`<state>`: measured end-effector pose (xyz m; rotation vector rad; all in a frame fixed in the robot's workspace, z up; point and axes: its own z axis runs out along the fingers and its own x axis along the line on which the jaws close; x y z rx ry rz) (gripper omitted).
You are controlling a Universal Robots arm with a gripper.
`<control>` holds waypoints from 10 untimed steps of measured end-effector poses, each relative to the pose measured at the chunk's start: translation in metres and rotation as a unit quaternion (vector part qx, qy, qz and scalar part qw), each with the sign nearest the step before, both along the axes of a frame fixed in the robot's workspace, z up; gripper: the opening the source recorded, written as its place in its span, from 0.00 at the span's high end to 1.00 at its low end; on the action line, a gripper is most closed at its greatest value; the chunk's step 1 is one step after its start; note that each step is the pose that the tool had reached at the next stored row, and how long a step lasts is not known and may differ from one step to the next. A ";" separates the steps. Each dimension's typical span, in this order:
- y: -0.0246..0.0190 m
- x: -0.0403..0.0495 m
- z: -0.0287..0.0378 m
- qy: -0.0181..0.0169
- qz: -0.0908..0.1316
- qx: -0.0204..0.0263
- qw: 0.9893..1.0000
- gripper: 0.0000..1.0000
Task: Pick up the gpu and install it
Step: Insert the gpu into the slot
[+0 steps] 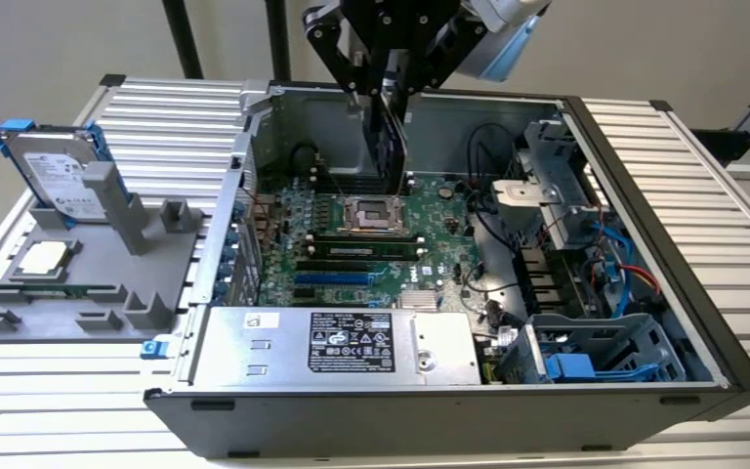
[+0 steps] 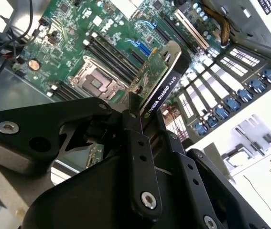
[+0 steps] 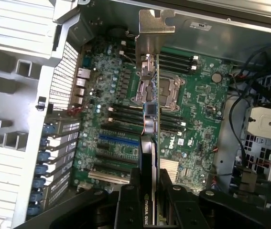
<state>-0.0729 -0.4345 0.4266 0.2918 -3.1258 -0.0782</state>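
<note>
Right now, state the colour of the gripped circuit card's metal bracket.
Silver: the bracket of the gpu shows best in the first wrist view.

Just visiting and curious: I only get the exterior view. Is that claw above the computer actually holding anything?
Observer: Yes. In the first wrist view the gripper is shut on the gpu, seen edge-on above the motherboard.
Operator: Which way round is it?
Observer: Its silver bracket is at the end farthest from the gripper.
Operator: Is it the same on both sides?
Observer: No. In the second wrist view its black cooler faces the row of blue clips, with green board on the other face.
</note>
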 end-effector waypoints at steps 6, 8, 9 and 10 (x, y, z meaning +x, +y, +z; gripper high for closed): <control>0.0000 0.0000 0.0000 0.000 0.013 0.000 1.000 1.00; 0.0000 0.0000 0.0000 0.000 0.017 0.000 1.000 1.00; 0.0000 0.0000 0.0001 0.000 0.020 0.000 1.000 1.00; 0.0000 0.0000 0.0000 0.000 0.022 0.000 1.000 1.00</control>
